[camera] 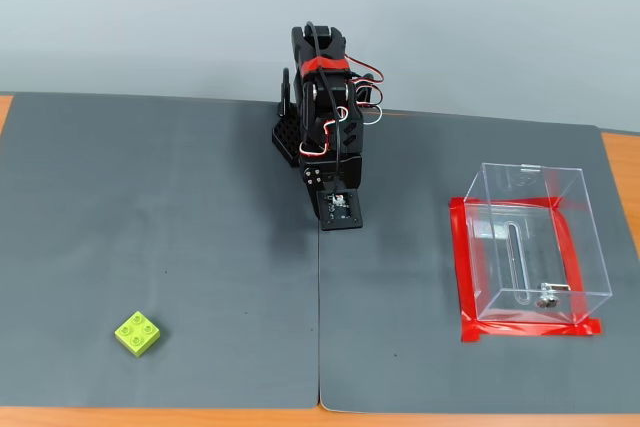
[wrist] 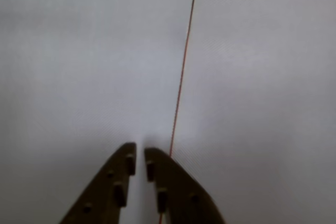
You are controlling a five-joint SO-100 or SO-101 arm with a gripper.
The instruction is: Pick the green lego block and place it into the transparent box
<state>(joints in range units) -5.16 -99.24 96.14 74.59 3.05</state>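
The green lego block point(camera: 138, 333) lies on the grey mat near the front left of the fixed view, studs up. The transparent box point(camera: 560, 247) stands open at the right, with red tape point(camera: 462, 267) around its base and a slot and small metal piece on its bottom. My gripper point(camera: 340, 221) hangs low over the mat at the middle back, under the folded black arm, far from both block and box. In the wrist view the gripper point(wrist: 139, 149) is shut with only a thin gap and holds nothing. Neither block nor box shows in that view.
Two grey mats point(camera: 180, 207) cover the table and meet at a seam point(camera: 320, 337) running from under the gripper to the front edge. It shows as a thin orange line point(wrist: 181, 77) in the wrist view. Wood table edge point(camera: 620, 167) shows at the right.
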